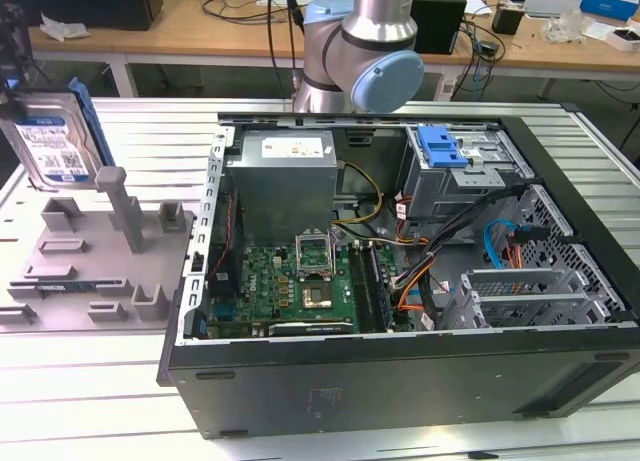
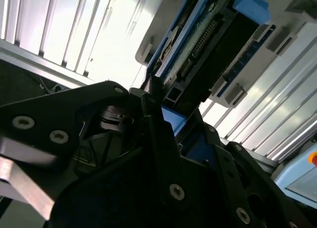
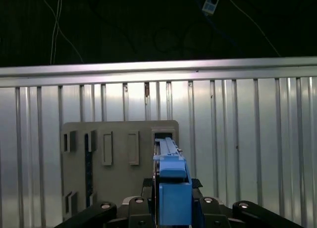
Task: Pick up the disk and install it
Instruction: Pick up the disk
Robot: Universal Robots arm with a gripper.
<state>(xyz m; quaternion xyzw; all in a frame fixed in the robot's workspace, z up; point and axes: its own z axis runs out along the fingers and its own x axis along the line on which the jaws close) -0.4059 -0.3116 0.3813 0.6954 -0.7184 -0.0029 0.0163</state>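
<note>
Fingers [image 2: 161, 149] clamp disk [image 1: 50, 141] by its edges above grey fixture [image 1: 100, 271].

The arm [image 1: 372, 21] has a smooth silver metal tube. At six o'clock of the tube comes a rounded grey joint housing [image 1: 325, 81]. At about three o'clock on this housing sits a round light blue cap [image 1: 386, 81]. In both wrist views the gripper [image 2: 171, 116] [image 3: 173, 203] is matte black, built of angular flat links, with bright silver round-head screws [image 2: 23, 122] in them.
</note>
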